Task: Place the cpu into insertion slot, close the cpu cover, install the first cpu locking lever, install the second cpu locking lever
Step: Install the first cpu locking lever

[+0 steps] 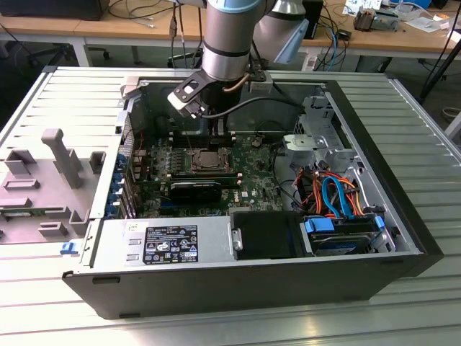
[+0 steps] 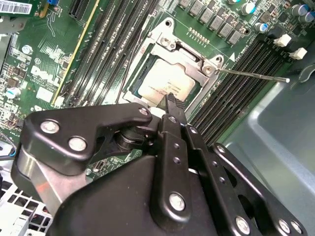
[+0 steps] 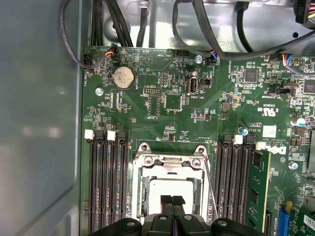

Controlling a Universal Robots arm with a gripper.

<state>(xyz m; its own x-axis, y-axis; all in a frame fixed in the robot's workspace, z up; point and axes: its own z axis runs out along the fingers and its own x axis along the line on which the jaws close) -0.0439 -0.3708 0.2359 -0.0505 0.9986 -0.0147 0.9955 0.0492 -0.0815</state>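
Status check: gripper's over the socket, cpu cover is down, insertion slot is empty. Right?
One thing is off: the insertion slot is not empty. In the second wrist view the cpu lies in it, its silver-grey top showing through the window of the cpu cover. The rest holds: the cover is down and the gripper is over the socket.

The small flat square metal cpu (image 2: 165, 83) is dull silver-grey; the circuit board (image 3: 167, 113) is green, its long memory slots (image 3: 106, 182) black; the jointed hand (image 3: 172, 200) is matte black.
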